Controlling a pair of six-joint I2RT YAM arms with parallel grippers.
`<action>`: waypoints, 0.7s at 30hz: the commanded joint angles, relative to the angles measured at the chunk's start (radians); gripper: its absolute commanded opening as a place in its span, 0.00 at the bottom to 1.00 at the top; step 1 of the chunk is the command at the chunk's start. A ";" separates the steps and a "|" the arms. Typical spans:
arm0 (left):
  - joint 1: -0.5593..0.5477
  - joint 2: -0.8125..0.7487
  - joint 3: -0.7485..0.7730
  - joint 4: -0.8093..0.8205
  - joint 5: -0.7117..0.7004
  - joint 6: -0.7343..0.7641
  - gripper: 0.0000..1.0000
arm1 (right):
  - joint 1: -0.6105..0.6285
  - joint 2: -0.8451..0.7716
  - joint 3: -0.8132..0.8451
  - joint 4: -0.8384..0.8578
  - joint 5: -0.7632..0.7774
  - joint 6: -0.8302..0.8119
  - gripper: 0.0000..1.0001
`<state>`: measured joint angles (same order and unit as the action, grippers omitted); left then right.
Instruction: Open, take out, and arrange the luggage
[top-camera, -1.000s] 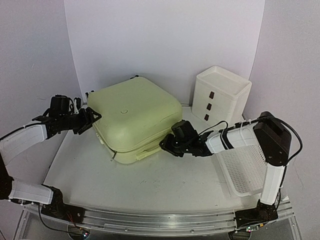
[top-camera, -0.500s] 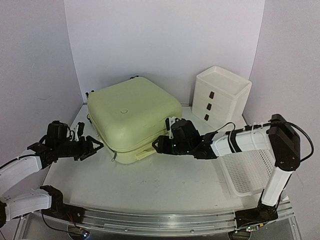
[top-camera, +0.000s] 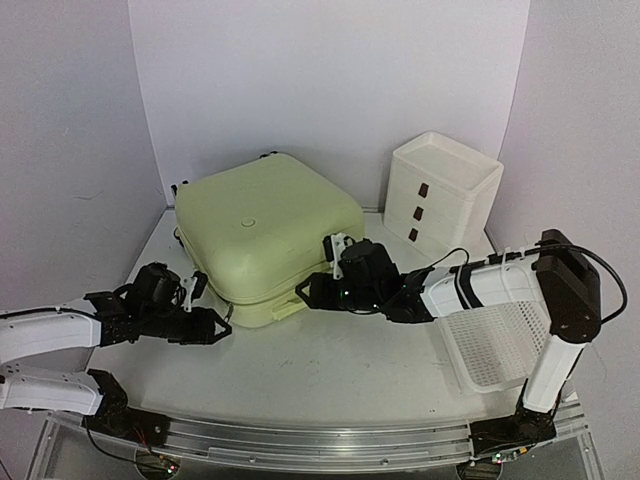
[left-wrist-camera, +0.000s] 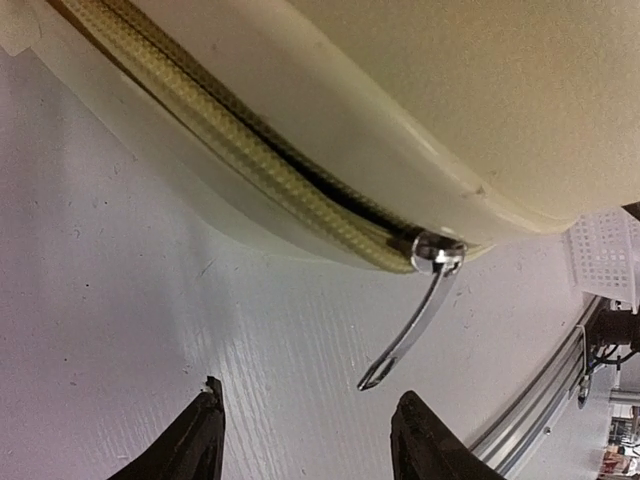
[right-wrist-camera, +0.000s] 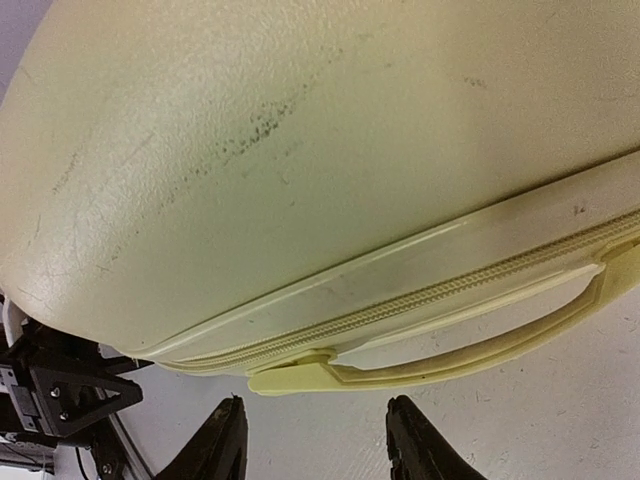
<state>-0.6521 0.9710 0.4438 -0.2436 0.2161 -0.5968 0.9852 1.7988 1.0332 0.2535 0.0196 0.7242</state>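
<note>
Luggage (top-camera: 265, 235) closed; zipper pull (left-wrist-camera: 410, 325) ahead of left jaws, handle (right-wrist-camera: 290, 378) ahead of right jaws; both parted, apparently empty.

You get evenly bright, diffuse light, soft shadow under the luggage (top-camera: 265, 235), wrist close-ups slightly soft, a glint on the zipper pull (left-wrist-camera: 411, 325).

Left fingers (left-wrist-camera: 200, 442) and right fingers (right-wrist-camera: 222, 447) apart, empty.
</note>
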 joint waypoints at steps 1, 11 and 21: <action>-0.041 0.039 0.084 0.044 -0.103 0.054 0.57 | 0.001 -0.018 0.003 0.062 -0.013 -0.013 0.48; -0.155 0.064 0.143 0.031 -0.264 0.070 0.56 | 0.001 -0.021 -0.013 0.083 -0.032 -0.008 0.48; -0.156 0.168 0.202 0.022 -0.241 0.061 0.37 | 0.013 -0.019 -0.027 0.127 -0.065 -0.001 0.48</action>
<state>-0.8059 1.0893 0.5964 -0.2329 -0.0345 -0.5472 0.9913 1.7988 1.0161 0.3176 -0.0364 0.7254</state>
